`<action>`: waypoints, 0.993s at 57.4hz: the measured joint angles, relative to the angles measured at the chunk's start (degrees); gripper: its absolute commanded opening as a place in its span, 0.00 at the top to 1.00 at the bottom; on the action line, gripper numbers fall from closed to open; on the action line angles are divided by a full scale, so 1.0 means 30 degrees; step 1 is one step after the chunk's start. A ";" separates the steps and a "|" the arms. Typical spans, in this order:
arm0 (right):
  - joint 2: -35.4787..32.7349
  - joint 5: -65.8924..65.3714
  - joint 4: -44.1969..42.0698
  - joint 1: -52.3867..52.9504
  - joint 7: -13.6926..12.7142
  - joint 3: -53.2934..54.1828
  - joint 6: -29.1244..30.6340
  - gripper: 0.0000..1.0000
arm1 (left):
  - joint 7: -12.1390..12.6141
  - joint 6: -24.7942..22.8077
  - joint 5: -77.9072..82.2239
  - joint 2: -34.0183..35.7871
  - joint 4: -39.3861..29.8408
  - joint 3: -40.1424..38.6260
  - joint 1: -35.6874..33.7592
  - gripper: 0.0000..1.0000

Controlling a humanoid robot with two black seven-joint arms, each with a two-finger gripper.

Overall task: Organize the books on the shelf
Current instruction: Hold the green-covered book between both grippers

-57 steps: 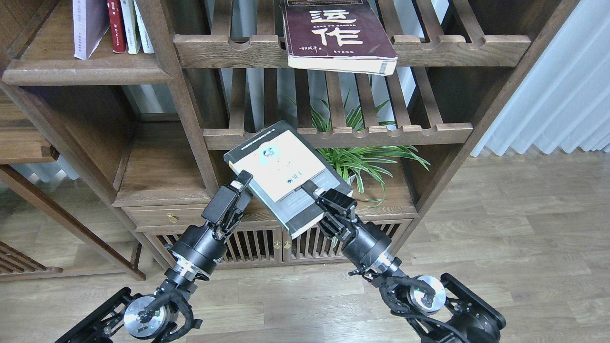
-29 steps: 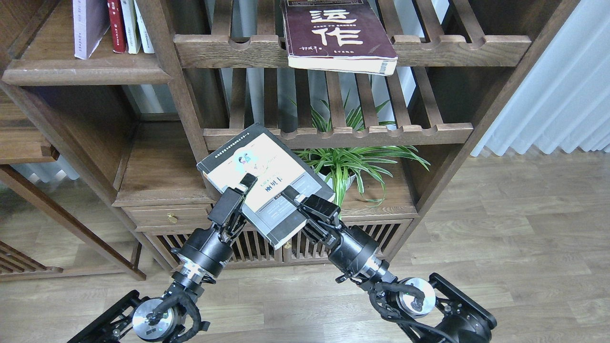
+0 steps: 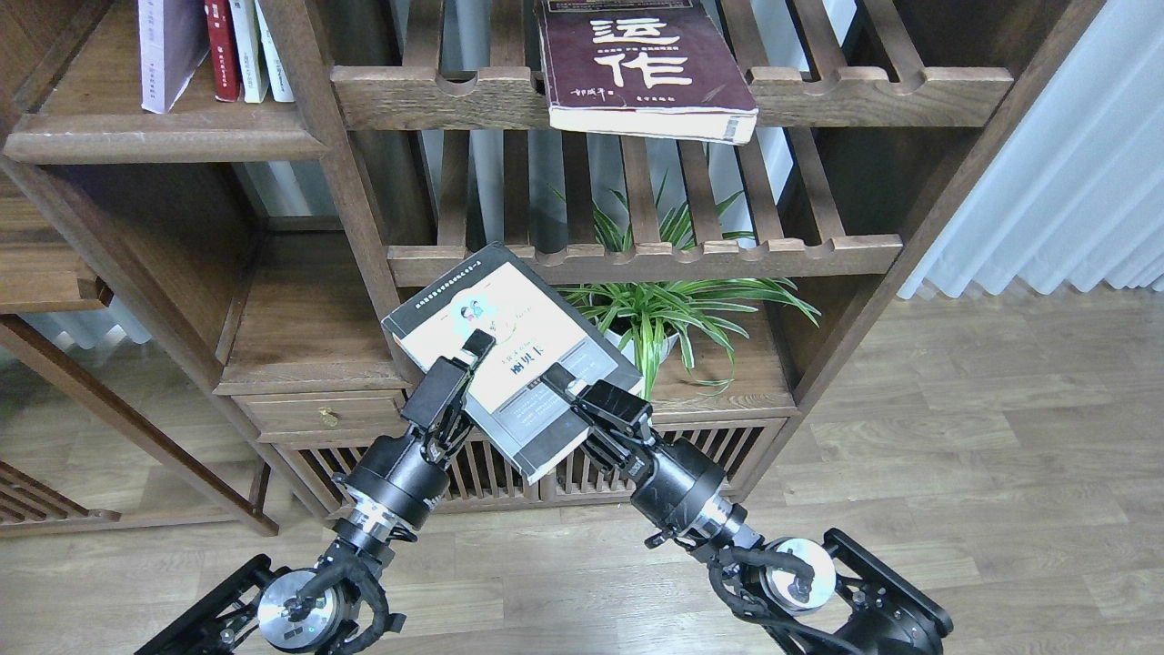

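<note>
Left gripper [image 3: 470, 357]: my fingers pinched on the left edge of the grey-black book [image 3: 509, 355], one fingertip lying on the cover.
Right gripper [image 3: 566, 387]: clamped on the same book's lower right edge, top finger flat on the grey band.
Book held: in mid-air, tilted, in front of the cabinet, below the lower slatted rack [image 3: 646, 259].
Maroon book [image 3: 644, 65]: flat on the upper slatted rack [image 3: 873, 89], its corner hanging over the front rail.
Lavender-white paperback [image 3: 166, 50]: leaning on the solid shelf [image 3: 164, 141], top left, beside a few standing books.
Surface/room: dark wood cabinet, wood-plank floor [image 3: 982, 437], pale curtain [image 3: 1073, 173] at right.
Open room: bare shelf plank left of the standing books; floor open to the right.
Materials: racks notched, shelf front rounded; potted plant [image 3: 673, 309] behind the held book.
</note>
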 measured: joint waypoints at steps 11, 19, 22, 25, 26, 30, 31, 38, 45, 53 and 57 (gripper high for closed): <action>0.0001 -0.0002 0.0001 0.0042 0.0000 -0.0003 0.0000 0.94 | 0.0007 -0.0011 0.0020 0.0025 -0.0115 0.0359 0.0034 0.68; 0.0027 -0.0005 0.0003 0.0088 0.0000 -0.0007 -0.0001 0.94 | 0.0093 -0.0017 0.0031 0.0026 -0.0114 0.0621 0.0115 0.94; 0.0068 -0.0021 0.0003 0.0099 0.0000 -0.0011 -0.0002 0.94 | 0.0093 -0.0018 0.0032 0.0026 -0.0132 0.0632 0.0176 0.94; 0.0110 -0.0025 0.0003 0.0109 0.0000 -0.0014 -0.0002 0.94 | 0.0092 -0.0022 0.0031 0.0023 -0.0161 0.0632 0.0217 0.94; 0.0124 -0.0025 0.0003 0.0120 0.0000 -0.0014 -0.0002 0.94 | 0.0087 -0.0022 0.0030 0.0017 -0.0161 0.0632 0.0223 0.94; 0.0156 -0.0039 0.0004 0.0152 0.0000 -0.0015 -0.0002 0.94 | 0.0046 -0.0022 0.0029 -0.0023 -0.0153 0.0634 0.0243 0.94; 0.0160 -0.0042 0.0003 0.0159 0.0000 -0.0015 -0.0002 0.94 | 0.0041 -0.0022 0.0029 -0.0029 -0.0148 0.0634 0.0245 0.94; 0.0192 -0.0061 0.0004 0.0181 0.0000 -0.0015 -0.0002 0.86 | 0.0014 -0.0021 0.0029 -0.0032 -0.0121 0.0634 0.0254 0.94; 0.0217 -0.0088 0.0004 0.0186 0.0000 -0.0013 -0.0002 0.74 | 0.0007 -0.0020 0.0029 0.0030 -0.0111 0.0634 0.0269 0.94; 0.0222 -0.0123 0.0004 0.0205 -0.0001 0.0074 -0.0003 0.62 | 0.0004 -0.0018 0.0031 0.0061 -0.0077 0.0636 0.0274 0.93; 0.0222 -0.0131 0.0004 0.0209 -0.0001 0.0103 -0.0003 0.53 | 0.0003 -0.0016 0.0032 0.0080 -0.0071 0.0637 0.0276 0.93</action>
